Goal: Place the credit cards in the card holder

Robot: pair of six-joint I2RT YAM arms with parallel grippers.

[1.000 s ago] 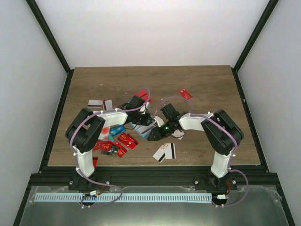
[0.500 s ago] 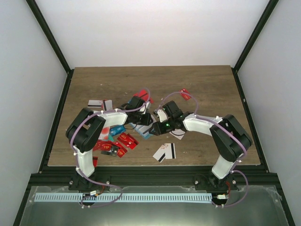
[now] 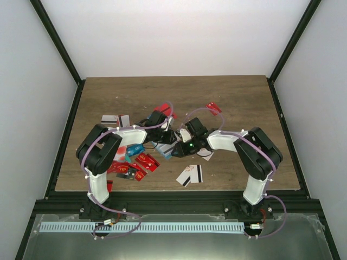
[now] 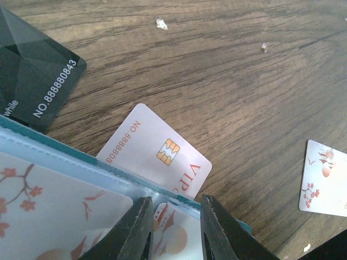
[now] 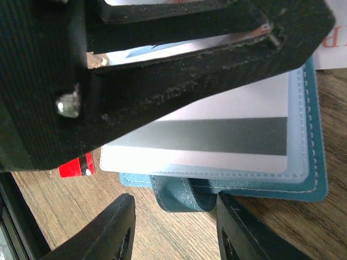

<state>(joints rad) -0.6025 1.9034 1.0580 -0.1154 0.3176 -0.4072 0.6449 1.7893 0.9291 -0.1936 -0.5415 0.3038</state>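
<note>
Between both tools (image 3: 172,142) lies the open card holder (image 5: 303,187).

Both hands meet mid-table over card holder (image 3: 166,150); red cards (image 3: 142,161) scattered left; striped white card (image 3: 189,174) near edge.

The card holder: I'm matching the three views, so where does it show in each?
Top external: card holder mid-table, between both grippers.
Left wrist: bottom-left, teal edge over clear pockets.
Right wrist: lower right, teal cover.
Shared landmark: its teal border.
</note>
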